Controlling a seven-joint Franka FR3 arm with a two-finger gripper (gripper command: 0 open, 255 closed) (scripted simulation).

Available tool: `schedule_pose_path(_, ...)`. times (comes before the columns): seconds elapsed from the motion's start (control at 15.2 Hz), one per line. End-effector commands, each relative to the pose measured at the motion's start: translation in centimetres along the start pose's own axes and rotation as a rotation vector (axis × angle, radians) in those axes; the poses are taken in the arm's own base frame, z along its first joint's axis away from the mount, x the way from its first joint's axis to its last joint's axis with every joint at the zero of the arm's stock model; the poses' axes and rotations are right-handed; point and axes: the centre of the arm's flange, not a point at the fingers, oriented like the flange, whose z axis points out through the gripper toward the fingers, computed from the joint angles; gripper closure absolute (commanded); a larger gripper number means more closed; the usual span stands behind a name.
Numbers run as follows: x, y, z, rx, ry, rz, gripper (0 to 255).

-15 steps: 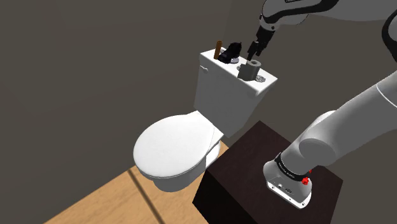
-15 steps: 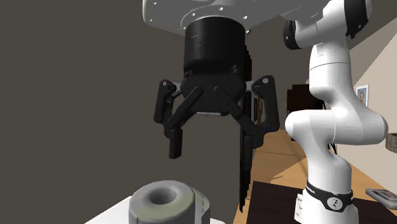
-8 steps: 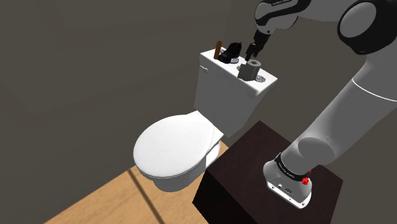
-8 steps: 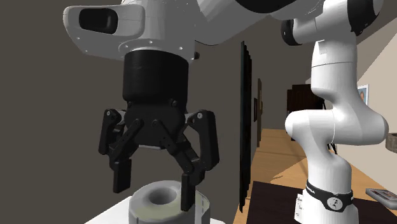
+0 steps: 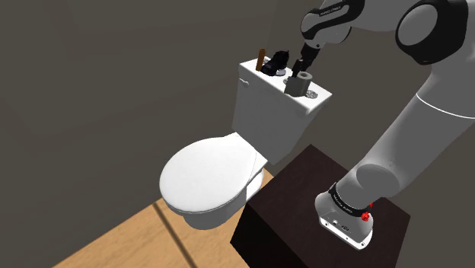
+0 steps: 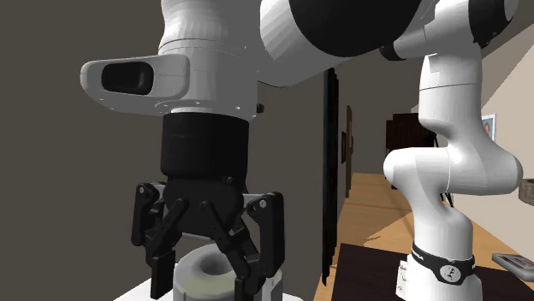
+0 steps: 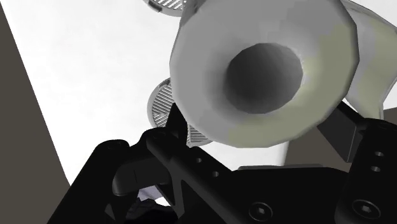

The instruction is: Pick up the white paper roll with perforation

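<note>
A grey-white paper roll stands upright on the white toilet tank lid, hollow core facing up. My black gripper hangs straight over it, open. In the second exterior view the fingers reach down on either side of the roll, with the gripper straddling its top. Seen from the wrist, the roll sits between the two fingers of the gripper; I cannot tell whether they touch it.
A brown stick-like item and a black object stand on the tank just behind the roll. Round ribbed discs lie on the lid beside it. The toilet's shut lid is below, the dark stand at lower right.
The gripper has come down from above the roll and now straddles its top, fingers still apart. The roll has not moved.
</note>
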Motion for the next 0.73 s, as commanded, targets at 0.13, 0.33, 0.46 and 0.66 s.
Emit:
schedule_pose_path(0.13,0.0,0.0,0.2,0.001,-0.001,0.0,255)
schedule_pose_path(0.33,0.0,0.1,0.2,0.0,-0.001,0.0,255)
schedule_pose_path(0.46,-0.1,0.1,0.2,0.001,-0.001,0.0,255)
schedule_pose_path(0.66,0.1,0.0,-0.9,0.001,-0.001,0.0,255)
